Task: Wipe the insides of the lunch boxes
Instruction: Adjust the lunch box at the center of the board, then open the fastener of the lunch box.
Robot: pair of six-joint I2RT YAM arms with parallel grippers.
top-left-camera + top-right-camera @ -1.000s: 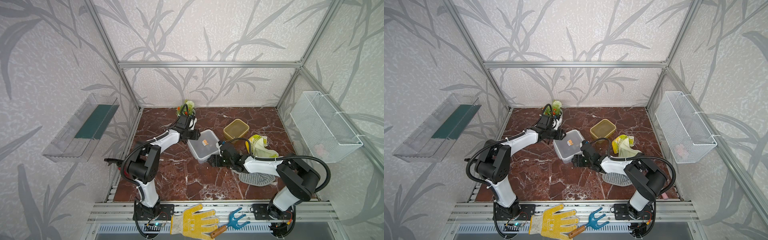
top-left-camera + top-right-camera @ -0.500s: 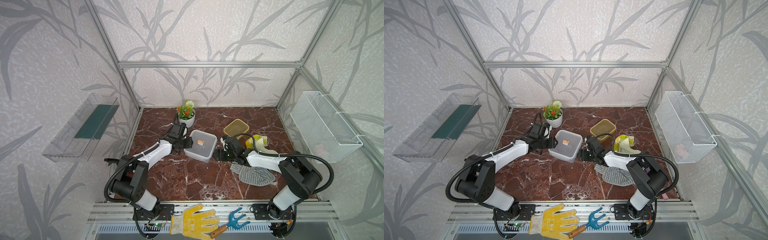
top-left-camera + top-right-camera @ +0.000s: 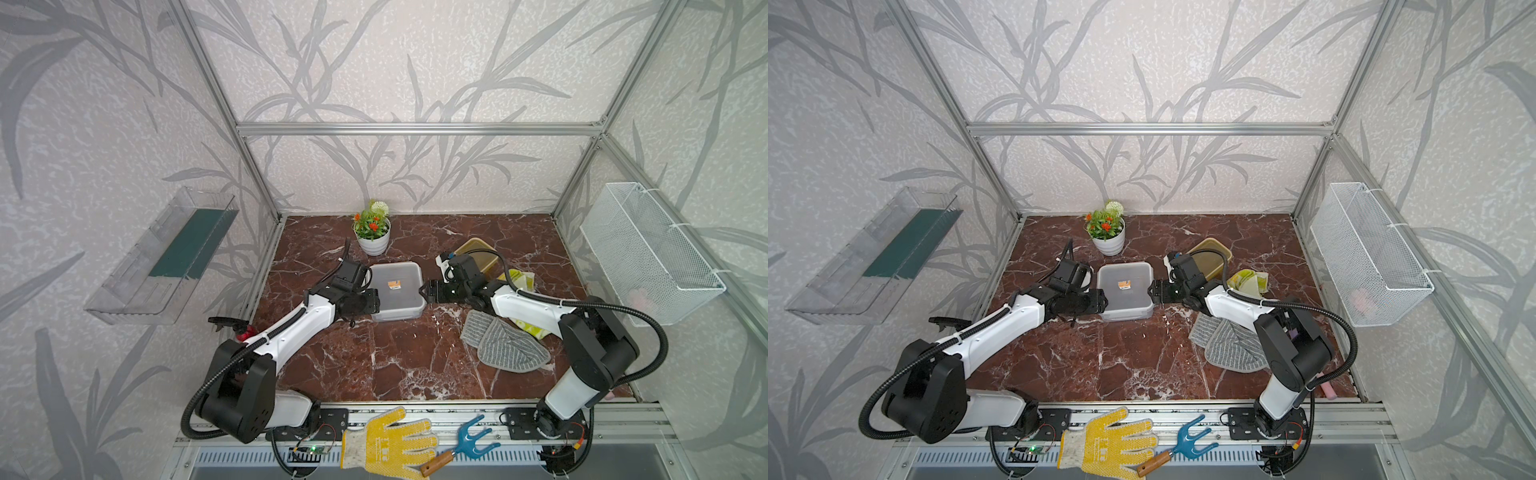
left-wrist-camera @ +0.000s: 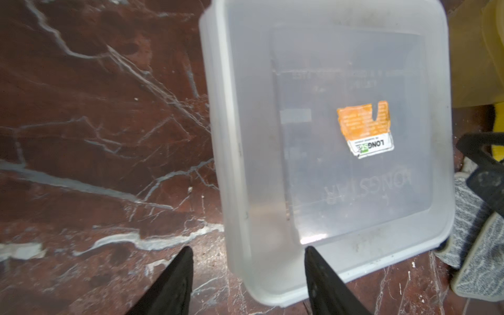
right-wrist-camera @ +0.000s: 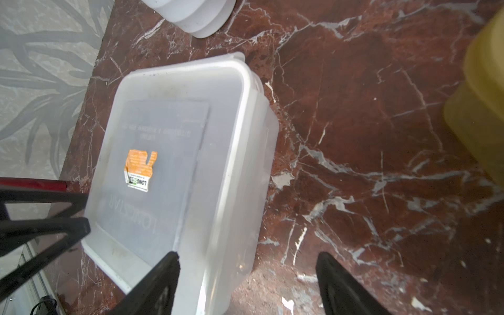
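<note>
Clear lunch box (image 3: pixel 397 291) sits between left hand (image 4: pixel 246 278) and right hand (image 5: pixel 245 283); both spread wide, straddling its walls, holding nothing.

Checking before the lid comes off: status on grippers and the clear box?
Left gripper open, straddling clear lunch box wall. Right gripper open at opposite side. Lid on. Amber lunch box behind right arm; nothing blocking.

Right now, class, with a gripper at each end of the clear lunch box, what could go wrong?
1. The clear lunch box has its lid on; with the left gripper and right gripper open, it may slide rather than open.
2. The flower pot stands close behind and could be knocked.
3. The grey cloth lies flat on the table, so wiping cannot start yet.
</note>
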